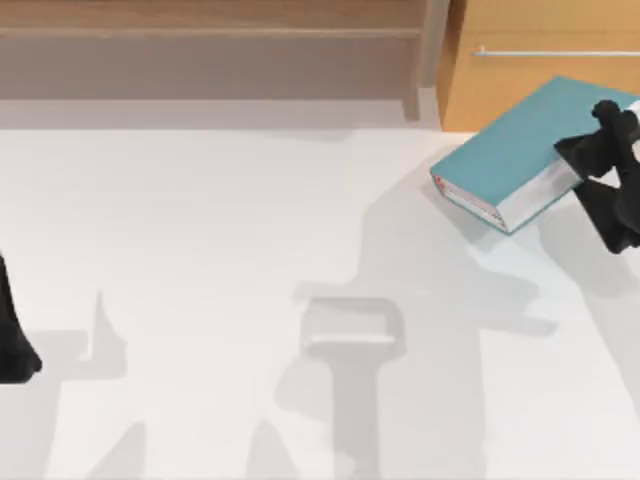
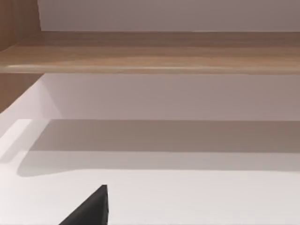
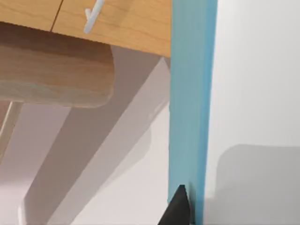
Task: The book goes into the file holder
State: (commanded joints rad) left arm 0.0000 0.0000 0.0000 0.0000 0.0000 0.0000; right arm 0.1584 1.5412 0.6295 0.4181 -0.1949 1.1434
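The book (image 1: 515,150) has a teal cover and white page edges. It hangs tilted above the table's back right, casting a shadow on the white tabletop. My right gripper (image 1: 592,160) is shut on its right end. In the right wrist view the book's blue cover (image 3: 192,93) runs as a tall band, with one black fingertip (image 3: 178,206) against it. My left arm (image 1: 12,345) is parked at the table's left edge, and one dark fingertip (image 2: 91,208) of it appears in the left wrist view. The file holder is out of view.
A wooden shelf unit (image 1: 210,50) runs along the back of the table. A wooden cabinet front with a metal handle (image 1: 555,52) stands at the back right. The white tabletop (image 1: 220,250) carries arm shadows near its middle.
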